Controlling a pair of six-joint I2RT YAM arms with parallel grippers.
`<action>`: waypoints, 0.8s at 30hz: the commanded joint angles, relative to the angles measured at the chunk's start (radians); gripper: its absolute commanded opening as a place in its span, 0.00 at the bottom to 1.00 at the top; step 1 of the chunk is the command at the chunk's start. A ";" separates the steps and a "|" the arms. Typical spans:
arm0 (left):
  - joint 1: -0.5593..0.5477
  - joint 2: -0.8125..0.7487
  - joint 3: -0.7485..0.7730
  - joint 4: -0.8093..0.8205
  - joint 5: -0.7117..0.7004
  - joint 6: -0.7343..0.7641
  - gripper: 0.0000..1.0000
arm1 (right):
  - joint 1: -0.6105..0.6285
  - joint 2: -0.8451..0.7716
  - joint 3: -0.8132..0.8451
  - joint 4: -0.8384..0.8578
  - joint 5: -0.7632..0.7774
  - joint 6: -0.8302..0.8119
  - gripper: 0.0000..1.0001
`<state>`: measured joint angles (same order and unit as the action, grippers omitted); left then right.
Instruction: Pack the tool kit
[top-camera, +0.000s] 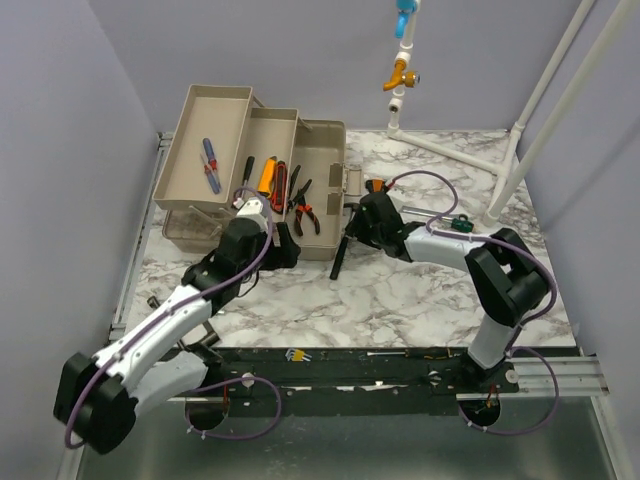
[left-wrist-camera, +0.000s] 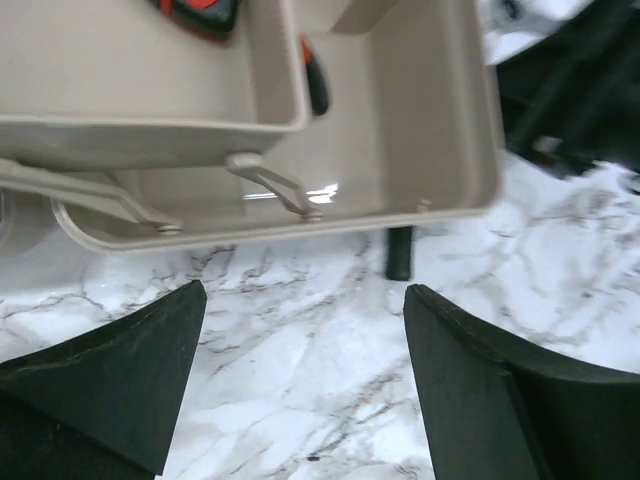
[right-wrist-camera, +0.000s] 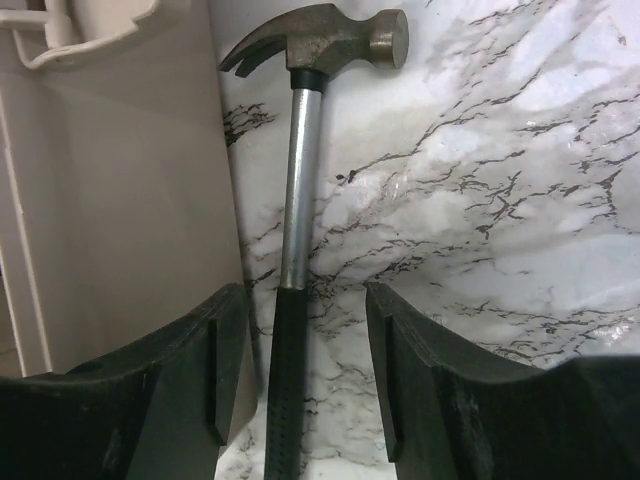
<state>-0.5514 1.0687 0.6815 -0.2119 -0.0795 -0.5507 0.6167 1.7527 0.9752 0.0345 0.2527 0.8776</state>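
Note:
The beige toolbox (top-camera: 322, 195) stands open at the back left with its trays (top-camera: 212, 140) fanned out; a blue and red screwdriver (top-camera: 210, 165), black and orange tools (top-camera: 268, 175) and pliers (top-camera: 302, 208) lie in it. A hammer (top-camera: 340, 255) lies on the marble beside the box's right wall. In the right wrist view its steel head (right-wrist-camera: 330, 40) points away and its black grip (right-wrist-camera: 285, 380) lies between my fingers. My right gripper (right-wrist-camera: 305, 290) is open around the handle. My left gripper (left-wrist-camera: 305, 292) is open and empty over bare marble in front of the box (left-wrist-camera: 400, 150).
A white pipe frame (top-camera: 520, 130) with a yellow and blue valve (top-camera: 400, 72) stands at the back right. A small hex key set (top-camera: 295, 353) lies at the table's front edge. The hammer's handle end (left-wrist-camera: 400, 255) shows just ahead of my left gripper.

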 joint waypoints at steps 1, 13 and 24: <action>-0.028 -0.224 -0.096 0.053 0.074 0.008 0.82 | 0.012 0.057 0.040 0.000 0.078 0.013 0.57; -0.038 -0.476 -0.140 -0.095 0.073 -0.001 0.82 | 0.016 0.152 0.145 -0.071 0.121 -0.051 0.51; -0.040 -0.471 -0.145 -0.092 0.097 -0.003 0.81 | 0.058 0.236 0.180 -0.136 0.214 -0.103 0.44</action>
<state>-0.5850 0.6025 0.5354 -0.2855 -0.0238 -0.5510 0.6598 1.9312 1.1336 -0.0044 0.3767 0.8234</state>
